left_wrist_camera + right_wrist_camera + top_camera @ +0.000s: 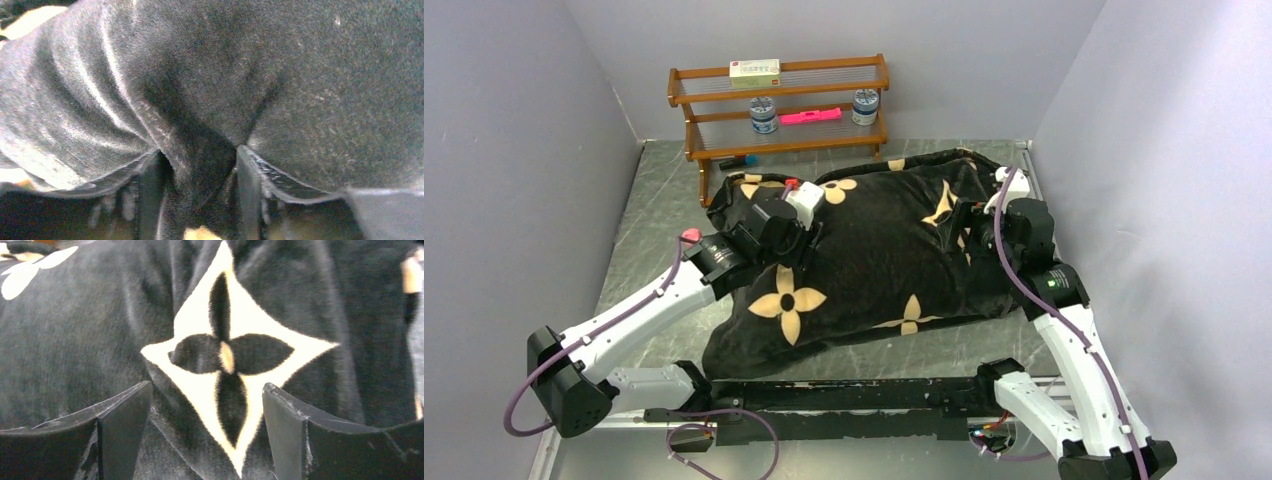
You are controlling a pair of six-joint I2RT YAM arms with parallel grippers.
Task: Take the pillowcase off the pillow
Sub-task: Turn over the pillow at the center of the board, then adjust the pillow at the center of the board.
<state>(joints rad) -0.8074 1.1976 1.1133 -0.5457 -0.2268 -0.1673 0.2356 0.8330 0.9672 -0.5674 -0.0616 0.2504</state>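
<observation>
Atop black flower-print pillowcase (874, 250): my right pincer (207, 392) released, astride a tan star (197, 322); my left pincer (197, 152) around a plush fold (202, 175), grip I cannot tell.

Nothing can be read. The pale box (754, 70) on the wooden rack (686, 100) bears red print too small to make out; labels on the left jar (764, 115) and right jar (865, 105) likewise.

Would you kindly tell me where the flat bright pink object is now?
In the top view, far and left of centre, the flat bright pink object lies on the brown wooden rack's lower shelf between two small blue-and-white jars.
</observation>
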